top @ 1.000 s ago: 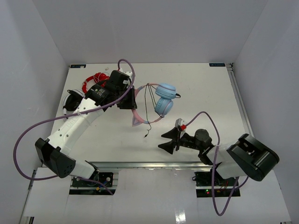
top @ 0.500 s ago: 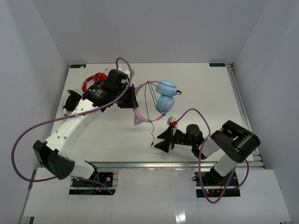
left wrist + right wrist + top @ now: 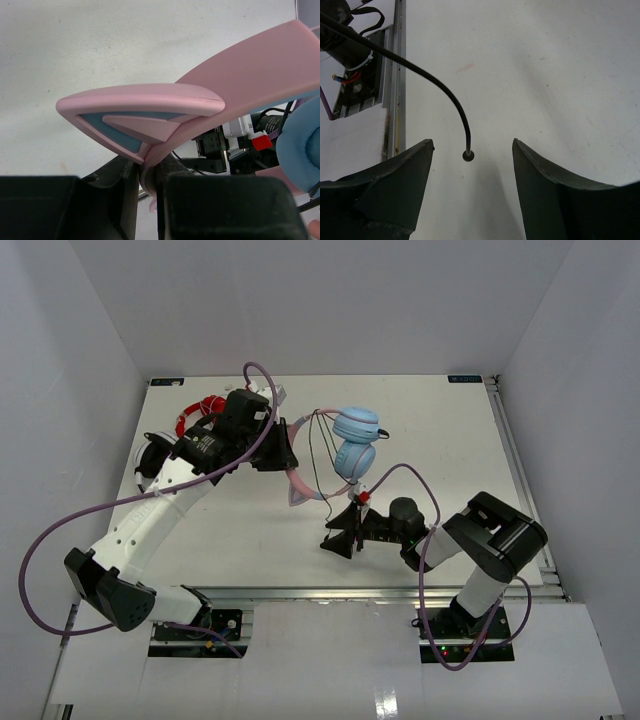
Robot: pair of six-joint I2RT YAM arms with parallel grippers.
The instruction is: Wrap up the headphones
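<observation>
Top external view: my left gripper (image 3: 283, 450) is clamped on the pink plastic headband (image 3: 293, 480) of the over-ear headphones (image 3: 355, 443) with round light-blue earcups. It holds them above the middle of the white table (image 3: 450, 420), cups to the right of the jaws and the cat-eared end of the band toward the near side. Left wrist view confirms the grip: the black fingers (image 3: 215, 205) are closed with the band pinched between them, a pink cat ear (image 3: 140, 107) directly ahead and one earcup (image 3: 300, 145) at the right edge. The thin dark cable (image 3: 311, 447) drops from the cups and trails toward the near edge, where my right gripper (image 3: 338, 537) sits low. Right wrist view: the jaws stand wide and hold nothing. The cable (image 3: 445, 92) enters from upper left, bends down, and ends in a small round plug (image 3: 468, 156) centred between the two fingertips. Whether the plug touches the table cannot be determined. Governing relation: the free cable end lies within the right jaw gap, with its long axis running up and left toward the headphones. The right arm is therefore the nearer one for the pick; the left is occupied. A red coiled cable bundle (image 3: 200, 408) lies at the far left, well apart. No container appears in any view.
</observation>
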